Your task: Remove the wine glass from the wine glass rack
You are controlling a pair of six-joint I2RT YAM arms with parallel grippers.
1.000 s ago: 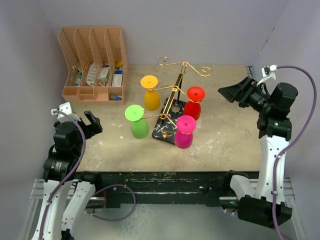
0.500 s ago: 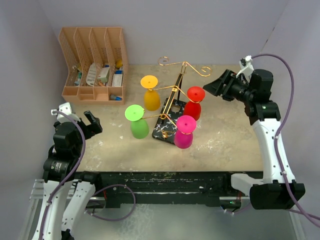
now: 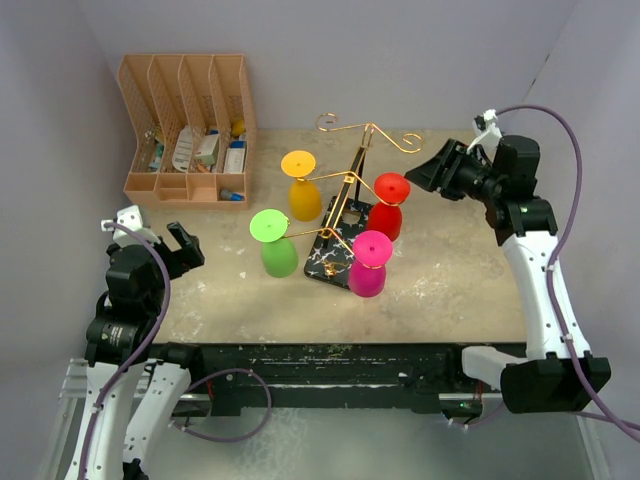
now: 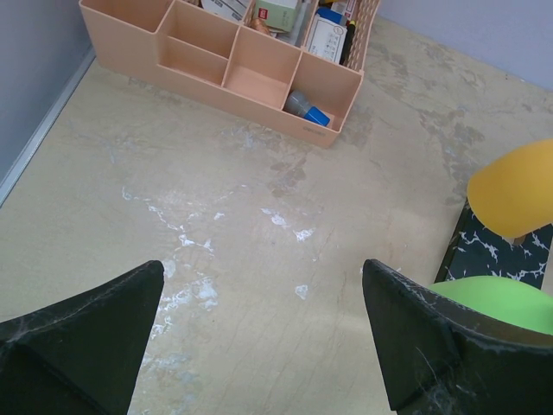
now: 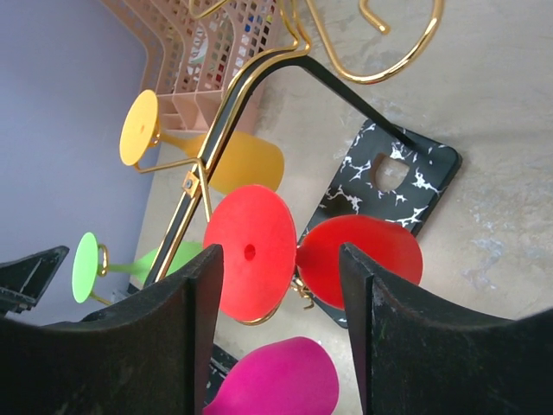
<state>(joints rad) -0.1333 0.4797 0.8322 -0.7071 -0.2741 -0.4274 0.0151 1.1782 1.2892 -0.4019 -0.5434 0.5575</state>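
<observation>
Just right of the wine glass rack [image 3: 322, 262], right fingers [image 5: 164, 337] are hovering apart, framing the foot of the red wine glass [image 3: 389, 205]; left fingers [image 4: 78, 337] are gaping well left, over open worktop [image 3: 440, 270].

right fingers [image 3: 432, 170] spread beside red wine glass [image 3: 388, 205] on rack [image 3: 324, 256]

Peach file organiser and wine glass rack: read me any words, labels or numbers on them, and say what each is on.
No text here can be read.
Packets in the peach file organiser: printed labels, too small and blurred to read.
Wine glass rack: no lettering, only white veins on its black base.
</observation>
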